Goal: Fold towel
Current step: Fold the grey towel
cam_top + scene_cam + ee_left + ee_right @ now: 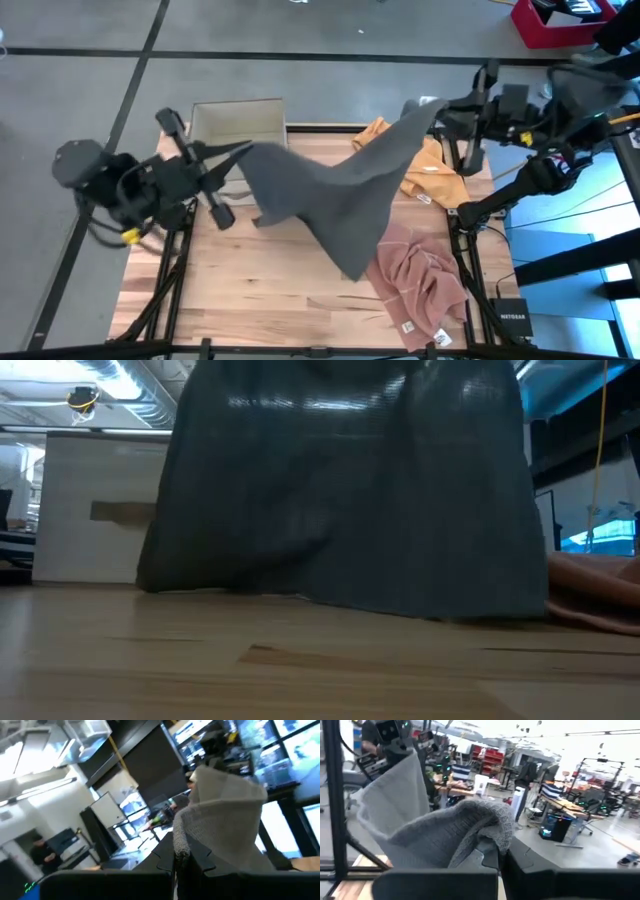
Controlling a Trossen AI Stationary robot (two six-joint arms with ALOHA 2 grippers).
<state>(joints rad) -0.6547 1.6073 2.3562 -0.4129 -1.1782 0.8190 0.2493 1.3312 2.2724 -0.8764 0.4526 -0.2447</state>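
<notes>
You have the grey towel (330,195) stretched in the air between both grippers, above the wooden table (260,290). It is a soft, knitted-looking cloth, sagging into a long pointed fold that hangs toward the table's middle. Your left gripper (215,150) clamps one corner near the white box (238,120); in the left wrist view the weave bunches over the closed fingers (182,851). Your right gripper (445,108) pinches the opposite corner high at the far right edge, cloth wrapped over its fingertips (492,855). From the low view the towel curtains most of the scene, its hem brushing the boards. An orange cloth (430,170) lies half hidden behind it; a crumpled pink cloth (420,285) sits near the front right.
</notes>
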